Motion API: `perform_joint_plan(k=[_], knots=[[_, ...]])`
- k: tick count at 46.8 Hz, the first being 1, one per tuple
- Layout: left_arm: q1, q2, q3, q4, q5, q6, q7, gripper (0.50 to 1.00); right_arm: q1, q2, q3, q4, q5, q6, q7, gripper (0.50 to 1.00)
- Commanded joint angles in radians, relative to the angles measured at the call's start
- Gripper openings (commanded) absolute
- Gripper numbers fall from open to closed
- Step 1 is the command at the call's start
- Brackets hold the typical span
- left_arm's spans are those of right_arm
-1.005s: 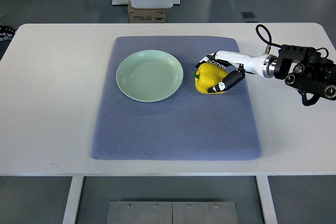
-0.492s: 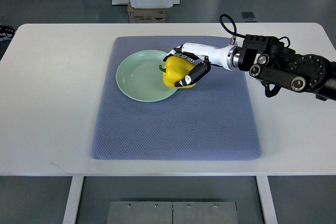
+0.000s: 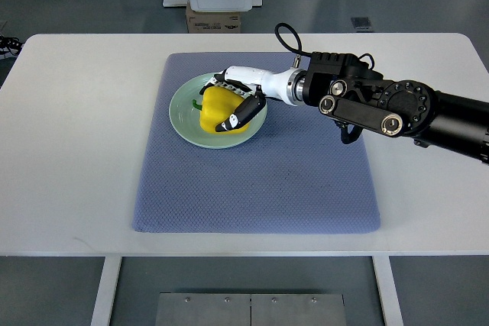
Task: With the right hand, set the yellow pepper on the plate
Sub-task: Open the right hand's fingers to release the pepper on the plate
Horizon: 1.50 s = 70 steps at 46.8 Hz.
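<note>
The yellow pepper (image 3: 215, 110) with a green stem is over the pale green plate (image 3: 183, 116), on the plate's right half. My right hand (image 3: 231, 99) reaches in from the right and its fingers are curled around the pepper, one dark-tipped finger (image 3: 236, 116) across its front. I cannot tell whether the pepper rests on the plate or hangs just above it. The left arm is not in view.
The plate lies on a blue-grey mat (image 3: 260, 181) on a white table (image 3: 76, 150). My right arm's black forearm (image 3: 390, 101) stretches over the mat's upper right. A cardboard box (image 3: 214, 19) and a white stand sit on the floor beyond the table.
My right hand has carried the pepper leftward from the mat to the plate's right edge and now over the plate's right half. The arm has stretched further across the mat.
</note>
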Motion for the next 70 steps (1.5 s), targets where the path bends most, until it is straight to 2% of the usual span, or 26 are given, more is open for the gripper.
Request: perform_joint_plan(k=[1,16,50,53,57,61,70], knots=[[0.0,0.0,0.0,0.0,0.0,0.0,0.0,1.0,-0.006,0.028,0.005,-0.015,0.003,-0.003,-0.017,0.5],[0.0,0.0,0.0,0.0,0.0,0.0,0.0,1.0,-0.063,0.036,0.079,-0.128,0.006,-0.043,-0.079,0.5],[0.0,0.0,0.0,0.0,0.0,0.0,0.0,1.0,-0.094,0.036,0.079,-0.138,0.005,-0.057,-0.06,0.5],[0.0,0.0,0.0,0.0,0.0,0.0,0.0,1.0,-0.094,0.036,0.079,-0.136,0.006,-0.06,-0.053,0.612],[0.0,0.0,0.0,0.0,0.0,0.0,0.0,1.0,-0.094,0.036,0.079,-0.135,0.006,-0.06,-0.046,0.698],[0.0,0.0,0.0,0.0,0.0,0.0,0.0,1.0,-0.094,0.036,0.079,-0.135,0.006,-0.06,-0.046,0.822],[0.0,0.0,0.0,0.0,0.0,0.0,0.0,1.0,-0.095,0.036,0.079,-0.135,0.006,-0.06,-0.042,0.954]])
